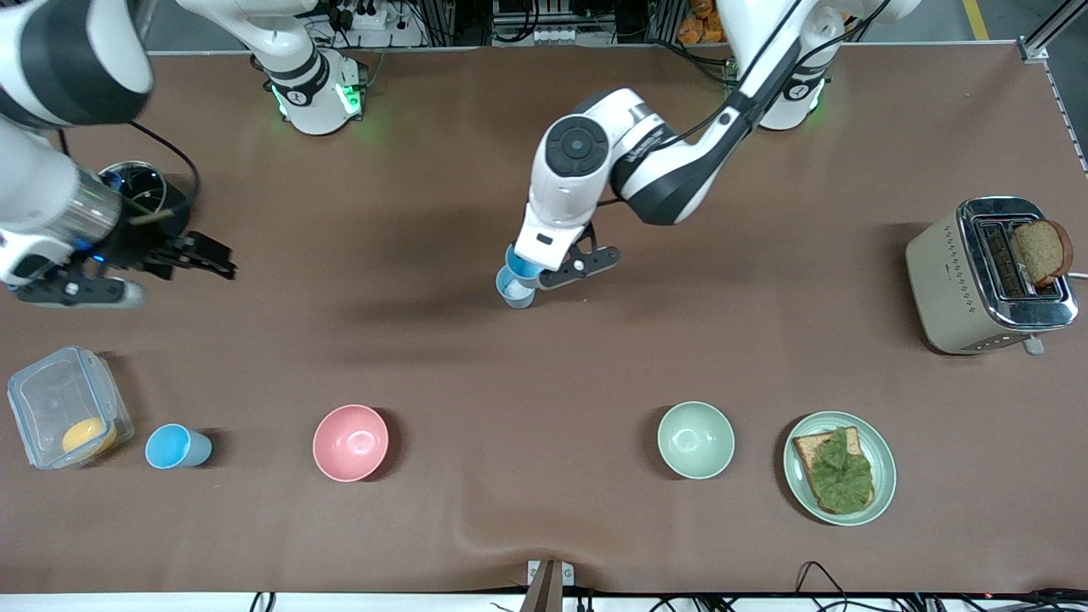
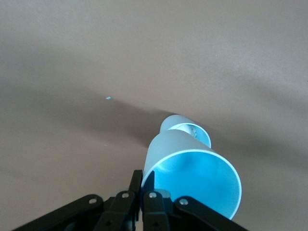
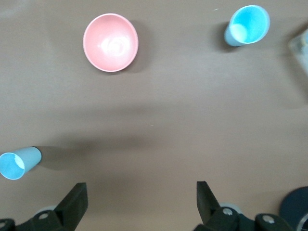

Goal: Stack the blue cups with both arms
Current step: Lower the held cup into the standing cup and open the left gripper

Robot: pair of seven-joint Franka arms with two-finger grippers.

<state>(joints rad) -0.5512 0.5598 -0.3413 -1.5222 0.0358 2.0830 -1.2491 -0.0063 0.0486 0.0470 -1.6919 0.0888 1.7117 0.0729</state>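
Now the left gripper (image 1: pixel 551 270), clenched on a tapered pale-blue cup (image 2: pixel 192 178) tilted mouth-up over mid-table above another cup (image 2: pixel 185 129); the right gripper (image 3: pixel 142 204) gapes, moving at nine o'clock.

left gripper (image 1: pixel 544 270): fingertips hidden by the wrist in the front view; held blue cup (image 1: pixel 520 265) half covered too. second cup (image 2: pixel 185 129) mostly hidden by the held one in the left wrist view. right arm (image 1: pixel 51 102) cut off at the frame edge. clear container (image 3: pixel 301 44) clipped by the right wrist view's edge.
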